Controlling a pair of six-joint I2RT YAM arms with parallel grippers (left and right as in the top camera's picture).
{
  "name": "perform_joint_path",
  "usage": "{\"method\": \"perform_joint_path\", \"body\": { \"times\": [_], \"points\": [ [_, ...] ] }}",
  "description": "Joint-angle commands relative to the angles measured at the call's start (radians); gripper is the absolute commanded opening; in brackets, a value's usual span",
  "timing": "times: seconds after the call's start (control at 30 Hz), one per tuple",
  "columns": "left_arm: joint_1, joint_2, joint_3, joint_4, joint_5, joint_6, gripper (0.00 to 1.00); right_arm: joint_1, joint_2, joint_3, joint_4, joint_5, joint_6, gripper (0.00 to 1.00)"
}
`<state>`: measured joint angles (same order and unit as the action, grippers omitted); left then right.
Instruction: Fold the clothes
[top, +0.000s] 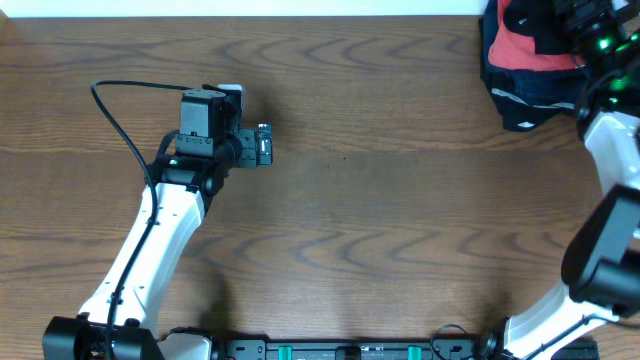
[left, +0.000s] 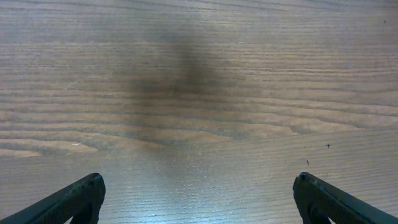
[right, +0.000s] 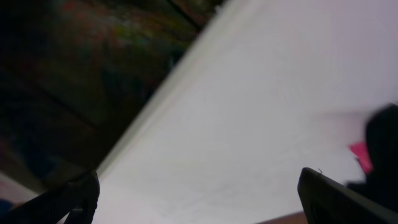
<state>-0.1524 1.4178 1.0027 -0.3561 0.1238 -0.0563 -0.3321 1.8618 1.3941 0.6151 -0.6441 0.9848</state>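
Wood table (top: 400, 220): black T-shirt (top: 538, 22) tops the far-corner pile (top: 530, 100); left gripper (top: 264, 145) well left of pile, spread wide, empty. Right gripper (right: 199, 177), above pile, spread, empty, as evident only from wrist view.

The table (top: 380, 200) is brown wood with wavy lines in it. It fills most of the view from above. A thin white strip (top: 250, 8) runs along its far edge. A soft dark shadow (left: 180, 81) lies on the wood.
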Motion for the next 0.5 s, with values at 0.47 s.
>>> {"method": "perform_joint_path", "body": {
  "times": [0.47],
  "points": [
    [0.003,0.007,0.016,0.002,-0.005,-0.010,0.98,0.056,-0.087,0.020,-0.457,0.361,-0.934,0.99]
  ]
}}
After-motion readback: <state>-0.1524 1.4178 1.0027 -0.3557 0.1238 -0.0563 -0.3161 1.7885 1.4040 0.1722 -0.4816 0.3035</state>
